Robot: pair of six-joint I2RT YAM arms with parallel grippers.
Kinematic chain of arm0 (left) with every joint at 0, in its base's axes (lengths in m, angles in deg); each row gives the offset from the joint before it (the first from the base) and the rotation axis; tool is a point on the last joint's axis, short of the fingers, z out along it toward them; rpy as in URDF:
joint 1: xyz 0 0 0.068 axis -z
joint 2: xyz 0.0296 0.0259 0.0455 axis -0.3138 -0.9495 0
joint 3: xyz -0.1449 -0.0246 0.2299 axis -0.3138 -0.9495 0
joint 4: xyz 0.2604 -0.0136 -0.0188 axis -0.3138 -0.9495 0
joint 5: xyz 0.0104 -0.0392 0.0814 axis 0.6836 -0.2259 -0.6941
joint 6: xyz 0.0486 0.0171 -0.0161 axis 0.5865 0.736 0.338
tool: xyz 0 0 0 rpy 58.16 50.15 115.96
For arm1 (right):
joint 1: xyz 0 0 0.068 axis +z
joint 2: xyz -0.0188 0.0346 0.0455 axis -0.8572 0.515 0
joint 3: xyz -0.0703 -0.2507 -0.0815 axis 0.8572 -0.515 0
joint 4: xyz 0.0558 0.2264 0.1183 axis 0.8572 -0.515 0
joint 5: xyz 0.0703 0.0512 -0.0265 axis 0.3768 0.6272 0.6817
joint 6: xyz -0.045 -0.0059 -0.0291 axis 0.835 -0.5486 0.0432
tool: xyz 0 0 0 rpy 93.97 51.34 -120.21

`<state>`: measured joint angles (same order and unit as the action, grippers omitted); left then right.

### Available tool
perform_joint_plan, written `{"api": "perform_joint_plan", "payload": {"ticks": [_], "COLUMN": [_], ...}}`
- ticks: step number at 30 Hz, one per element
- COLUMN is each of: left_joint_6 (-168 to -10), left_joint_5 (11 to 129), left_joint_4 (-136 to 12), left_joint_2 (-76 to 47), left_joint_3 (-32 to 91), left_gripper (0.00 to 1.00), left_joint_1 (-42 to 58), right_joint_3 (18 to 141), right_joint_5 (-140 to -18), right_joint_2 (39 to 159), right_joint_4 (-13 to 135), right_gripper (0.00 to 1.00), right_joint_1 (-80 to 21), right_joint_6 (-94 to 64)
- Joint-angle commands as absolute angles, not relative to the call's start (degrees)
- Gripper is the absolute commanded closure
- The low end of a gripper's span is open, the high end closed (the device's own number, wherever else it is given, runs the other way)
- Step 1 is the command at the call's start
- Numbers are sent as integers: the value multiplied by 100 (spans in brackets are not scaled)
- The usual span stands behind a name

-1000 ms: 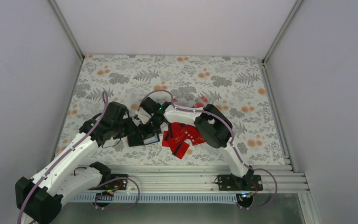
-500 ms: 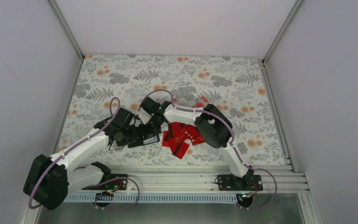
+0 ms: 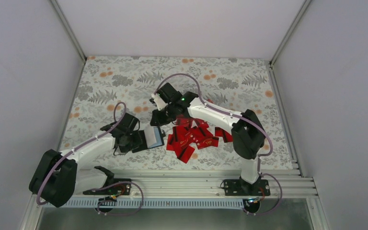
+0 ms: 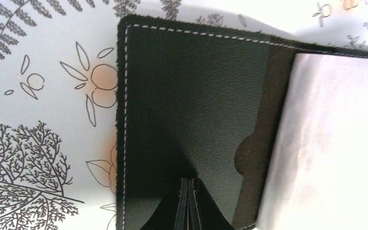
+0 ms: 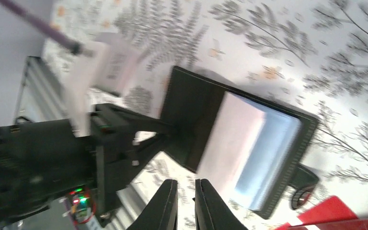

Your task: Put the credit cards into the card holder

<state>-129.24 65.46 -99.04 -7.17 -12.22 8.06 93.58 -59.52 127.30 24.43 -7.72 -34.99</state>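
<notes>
The card holder point(image 3: 154, 137) lies open on the floral cloth, black left panel point(image 4: 187, 96) beside a pale grey-blue pocket side point(image 5: 263, 158), snap tab point(image 5: 304, 184) hanging off its right edge. My left gripper point(image 3: 141, 140) is shut, its tips point(image 4: 188, 181) resting on the black left panel with nothing between them. A loose pile of red credit cards point(image 3: 191, 139) sits just right of the holder; one red corner point(image 5: 330, 211) shows in the right wrist view. My right gripper point(image 3: 159, 117) hovers above and behind the holder, fingers point(image 5: 186, 184) almost together and empty.
The left arm's black wrist point(image 5: 43, 158) reaches in beside the holder. An aluminium rail point(image 3: 187, 179) runs along the near edge. White walls enclose the table on three sides. The far half of the floral cloth point(image 3: 182, 76) carries nothing.
My left gripper closed and settled on the holder's left panel. My right gripper pulled back and away from the holder, which now lies open with its pale pockets showing.
</notes>
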Motion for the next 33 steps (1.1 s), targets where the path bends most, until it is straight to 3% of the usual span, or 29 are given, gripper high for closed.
{"api": "perform_joint_plan", "payload": {"ticks": [1,17,33], "left_joint_6": [-12862,-12786,-12657], "left_joint_5": [6660,6821,6650], "left_joint_4": [-9686,-9635,-10443], "left_joint_2": [-793,-663,254], "left_joint_3": [-1433,-1437,-503], "left_gripper": [96,97,96], "left_joint_1": [731,713,719], "right_joint_3": [9132,9378,10174], "right_joint_5": [-6538,-5681,-4502], "right_joint_2": [13122,13900,14572], "right_joint_4": [2132,2386,2664], "right_gripper": [89,89,88], "right_joint_1": [-836,-739,-501], "right_joint_6": [-3582,-3440,-3292]}}
